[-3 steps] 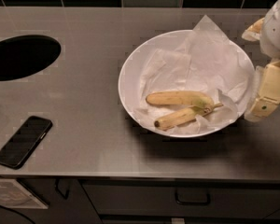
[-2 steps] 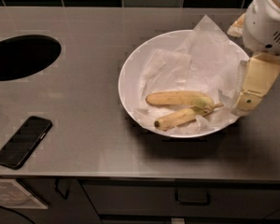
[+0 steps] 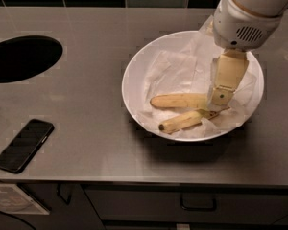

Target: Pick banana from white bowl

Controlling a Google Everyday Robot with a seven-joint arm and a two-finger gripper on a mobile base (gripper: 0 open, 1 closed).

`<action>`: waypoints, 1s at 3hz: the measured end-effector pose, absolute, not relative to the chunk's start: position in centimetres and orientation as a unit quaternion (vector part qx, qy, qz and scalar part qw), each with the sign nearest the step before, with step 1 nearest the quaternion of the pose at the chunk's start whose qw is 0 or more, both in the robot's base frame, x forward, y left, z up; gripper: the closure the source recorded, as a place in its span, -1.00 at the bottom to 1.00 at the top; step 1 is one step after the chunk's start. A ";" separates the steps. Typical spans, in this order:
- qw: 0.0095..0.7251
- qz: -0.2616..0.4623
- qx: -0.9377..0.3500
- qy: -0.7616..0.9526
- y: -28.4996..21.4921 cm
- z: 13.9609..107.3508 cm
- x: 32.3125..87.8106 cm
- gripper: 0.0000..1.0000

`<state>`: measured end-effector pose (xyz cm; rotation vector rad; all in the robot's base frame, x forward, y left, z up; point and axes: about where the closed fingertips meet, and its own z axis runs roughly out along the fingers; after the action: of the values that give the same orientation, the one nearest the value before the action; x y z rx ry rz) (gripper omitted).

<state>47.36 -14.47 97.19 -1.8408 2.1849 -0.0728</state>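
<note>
The white bowl (image 3: pixel 132 75) stands on the grey counter, right of centre, lined with crumpled white paper (image 3: pixel 173 71). Two bananas lie in it side by side. The banana (image 3: pixel 177 100) is the thicker upper one, with a blunt left end. The slimmer banana (image 3: pixel 180 122) with a dark tip lies just in front of it. My gripper (image 3: pixel 220 98) hangs down from the white wrist over the bowl. Its tip is at the right, stem end of the banana and hides that end. Whether it touches the banana I cannot tell.
A black phone (image 3: pixel 24 145) lies near the counter's front left edge. A round dark opening (image 3: pixel 21 59) is cut in the counter at the left. Dark tiles run along the back. A drawer handle (image 3: pixel 197 207) shows below the counter front.
My gripper has moved left from beside the bowl's right rim to over the bowl, at the bananas' right ends. The bananas and bowl have not moved.
</note>
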 end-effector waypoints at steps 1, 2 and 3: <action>0.135 -0.027 -0.626 0.767 -14.2 95.7 48.5 -1.00; 0.132 -0.031 -0.610 0.781 -14.5 94.7 48.9 -0.78; 0.126 -0.031 -0.599 0.790 -14.4 93.4 49.2 -0.56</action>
<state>49.21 -14.43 93.43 -1.7462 2.3007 -0.0907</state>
